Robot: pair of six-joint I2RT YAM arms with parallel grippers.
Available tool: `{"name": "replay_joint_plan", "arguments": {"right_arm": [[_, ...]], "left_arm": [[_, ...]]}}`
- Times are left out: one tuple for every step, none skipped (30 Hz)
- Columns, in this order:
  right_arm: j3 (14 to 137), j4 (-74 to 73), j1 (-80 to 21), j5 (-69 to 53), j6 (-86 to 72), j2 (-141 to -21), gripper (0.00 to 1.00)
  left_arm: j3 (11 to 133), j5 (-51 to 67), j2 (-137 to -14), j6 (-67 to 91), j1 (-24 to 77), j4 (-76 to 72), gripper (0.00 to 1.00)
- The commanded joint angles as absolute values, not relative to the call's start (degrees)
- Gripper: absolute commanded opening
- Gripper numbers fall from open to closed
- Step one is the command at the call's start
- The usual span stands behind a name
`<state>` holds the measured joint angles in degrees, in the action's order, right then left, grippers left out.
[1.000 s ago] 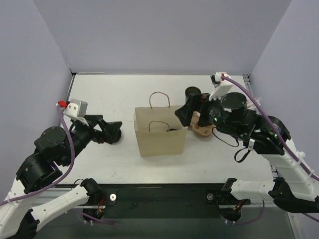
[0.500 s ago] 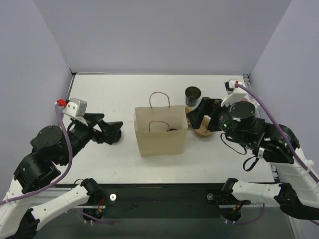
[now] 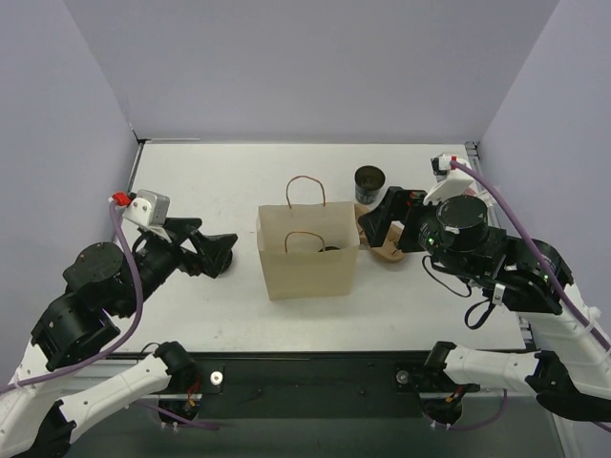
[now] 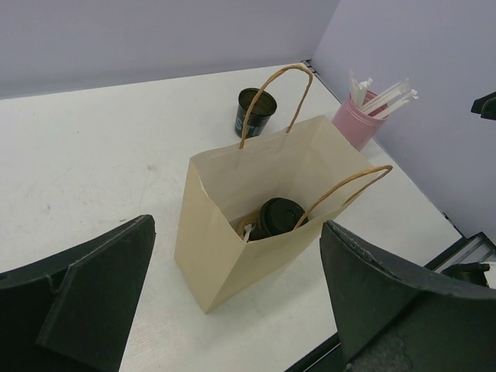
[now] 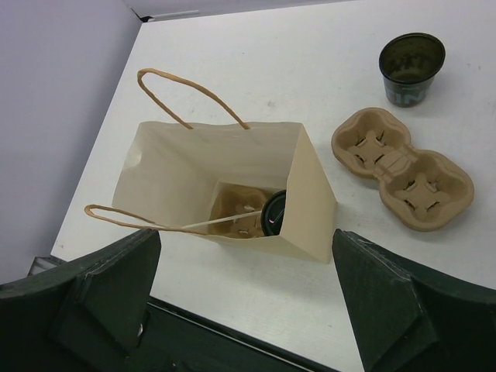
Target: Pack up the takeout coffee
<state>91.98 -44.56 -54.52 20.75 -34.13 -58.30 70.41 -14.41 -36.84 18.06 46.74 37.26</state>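
Our right pincer (image 3: pixel 375 219), spread and empty, hangs just beside the paper bag (image 3: pixel 307 260), nearer than the spread left pincer (image 3: pixel 218 254).

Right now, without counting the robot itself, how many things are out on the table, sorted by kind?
Paper bag: 1
Lidded coffee cup, inside the bag: 1
Open dark cup: 1
Pink cup of straws: 1
Two-slot cup carrier: 2, one inside the bag
Total: 6, with the straws counted together with their cup.
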Motion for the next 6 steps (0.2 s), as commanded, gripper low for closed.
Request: {"name": "replay_joint_plan", "arguments": {"right_arm": [[91.0, -44.3, -54.9, 21.7, -35.1, -57.4, 1.0], [90.7, -44.3, -54.8, 21.5, -35.2, -57.2, 1.0], [90.4, -44.3, -54.8, 21.5, -35.4, -57.1, 1.0], [89.8, -44.3, -54.8, 22.0, -35.6, -56.8, 1.0], [89.7, -44.3, -54.8, 22.2, -36.1, -56.5, 1.0], [89.6, -44.3, -54.8, 22.5, -36.2, -56.4, 1.0]], "left_arm": [[70.2, -13.4, -36.6, 18.4, 46.5, 33.0, 0.97], [70.2, -13.3, -36.6, 18.4, 46.5, 33.0, 0.97], [70.3, -13.2, -36.7, 18.3, 46.5, 33.0, 0.97], [70.3, -13.1, -36.7, 18.3, 46.5, 33.0, 0.97], [70.1, -13.1, -36.6, 18.4, 46.4, 33.0, 0.97], [70.0, -13.1, -36.5, 18.5, 46.5, 33.0, 0.97]]}}
